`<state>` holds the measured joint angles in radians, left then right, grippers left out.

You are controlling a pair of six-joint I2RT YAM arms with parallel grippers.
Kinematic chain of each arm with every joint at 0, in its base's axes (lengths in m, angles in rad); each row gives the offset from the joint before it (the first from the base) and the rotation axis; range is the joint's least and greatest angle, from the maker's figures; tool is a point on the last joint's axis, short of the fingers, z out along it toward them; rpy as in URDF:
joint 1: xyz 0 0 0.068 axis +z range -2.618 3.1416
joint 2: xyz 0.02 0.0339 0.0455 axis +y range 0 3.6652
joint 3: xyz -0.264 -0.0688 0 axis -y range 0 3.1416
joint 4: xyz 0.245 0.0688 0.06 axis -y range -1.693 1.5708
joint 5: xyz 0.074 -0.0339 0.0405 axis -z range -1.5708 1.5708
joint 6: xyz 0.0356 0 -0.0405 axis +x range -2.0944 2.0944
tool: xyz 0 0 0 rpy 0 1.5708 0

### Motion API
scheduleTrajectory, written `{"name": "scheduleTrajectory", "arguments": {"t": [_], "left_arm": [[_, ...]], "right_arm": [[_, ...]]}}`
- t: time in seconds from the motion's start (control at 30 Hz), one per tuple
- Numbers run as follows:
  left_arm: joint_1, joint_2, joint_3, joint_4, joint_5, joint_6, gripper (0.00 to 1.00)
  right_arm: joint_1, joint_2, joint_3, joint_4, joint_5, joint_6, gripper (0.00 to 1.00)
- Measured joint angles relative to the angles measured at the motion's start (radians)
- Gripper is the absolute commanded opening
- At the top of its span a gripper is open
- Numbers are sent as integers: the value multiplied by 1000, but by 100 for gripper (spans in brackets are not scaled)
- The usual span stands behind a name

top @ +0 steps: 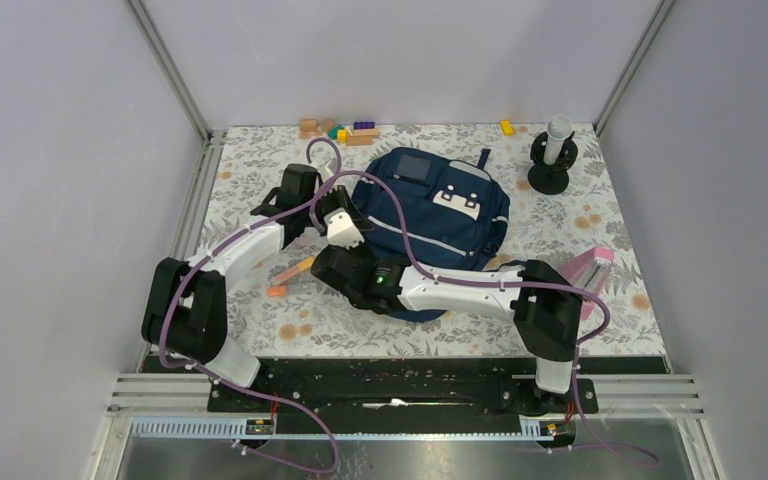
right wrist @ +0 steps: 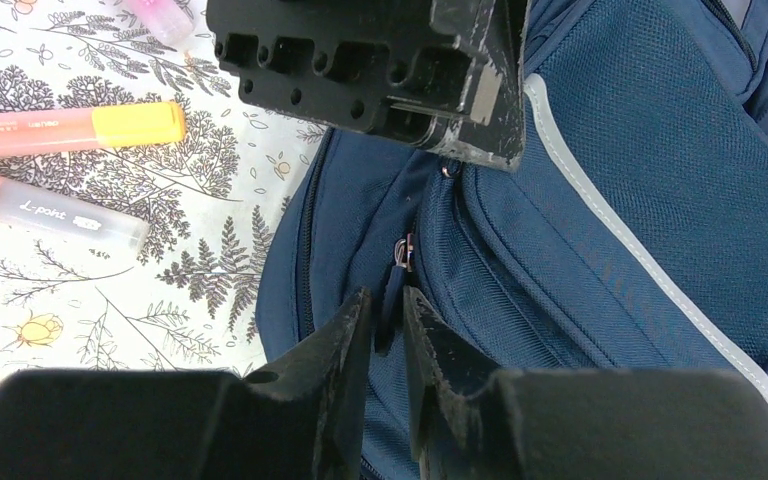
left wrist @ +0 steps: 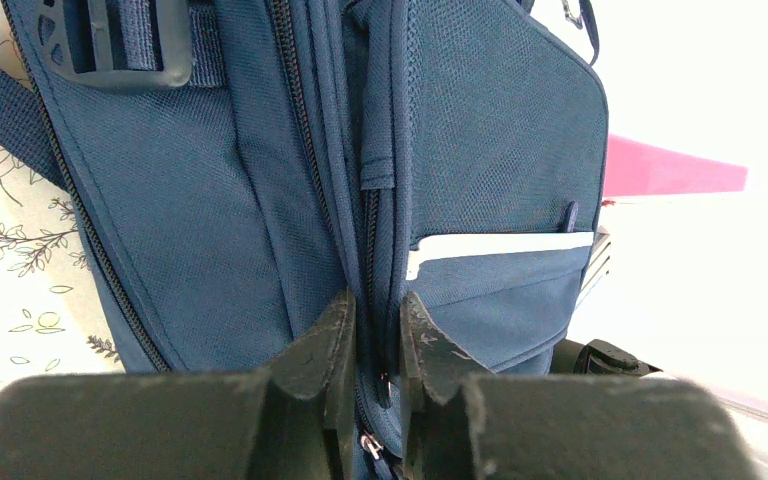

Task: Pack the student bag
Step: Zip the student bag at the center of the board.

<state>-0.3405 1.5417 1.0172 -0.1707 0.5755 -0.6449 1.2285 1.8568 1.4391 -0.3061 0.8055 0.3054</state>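
Two narrow grips on one student bag (top: 440,215)

The bag lies flat in the middle of the table (top: 610,200). The left gripper (left wrist: 372,340) is clenched on a zip seam, jaws almost together. The right gripper (right wrist: 387,330) nips a zip tab in a slim gap. Just left of the bag lie three pens: a yellow-capped pen (right wrist: 70,128), an orange-capped pen (right wrist: 60,212) and a pink pen (right wrist: 165,15).

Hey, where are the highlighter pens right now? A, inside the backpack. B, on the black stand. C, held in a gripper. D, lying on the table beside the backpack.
D: the pens lie flat on the flowered table beside the backpack, outside it, with nothing gripping them.
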Motion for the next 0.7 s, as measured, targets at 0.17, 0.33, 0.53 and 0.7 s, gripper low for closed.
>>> {"name": "scheduleTrajectory", "arguments": {"t": [0.17,0.33,0.53,0.7], "left_arm": [[0,0,0,-1,-1,2,0],[2,0,0,-1,-2,5,0],[10,-3,0,-3,2,5,0],[13,-14,0,-4,6,5,0]], "right_arm": [[0,11,0,-2,4,0,9],[0,11,-1,-3,14,8,0],[0,-48,-99,82,4,36,0],[0,-150,-219,165,-25,72,0]]}}
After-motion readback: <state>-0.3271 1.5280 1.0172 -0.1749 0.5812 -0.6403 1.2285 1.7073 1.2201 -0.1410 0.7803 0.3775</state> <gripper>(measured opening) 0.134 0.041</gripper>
